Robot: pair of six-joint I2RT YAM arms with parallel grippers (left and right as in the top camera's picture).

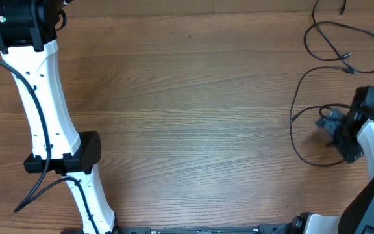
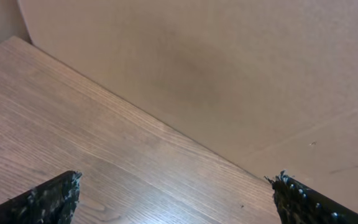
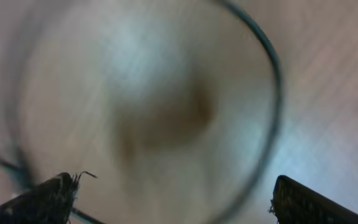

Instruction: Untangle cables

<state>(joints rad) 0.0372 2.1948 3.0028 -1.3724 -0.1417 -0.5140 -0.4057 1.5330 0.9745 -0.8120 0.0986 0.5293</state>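
Thin black cables lie at the table's right side. One cable [image 1: 343, 45] loops at the far right corner and ends in a small plug [image 1: 350, 68]. Another cable [image 1: 293, 123] curves in a big arc from that plug down to the right arm. My right gripper [image 1: 328, 123] is low over this arc, jaws apart. In the right wrist view the cable [image 3: 272, 93] is a blurred loop very close to the open, empty fingers [image 3: 173, 186]. My left gripper [image 2: 176, 186] is open and empty over bare wood at the far left corner, away from the cables.
A tan wall [image 2: 229, 68] rises just behind the table's far edge in front of the left gripper. The left arm [image 1: 41, 97] stretches along the left side. The wooden table [image 1: 187, 117] spans the middle between the arms.
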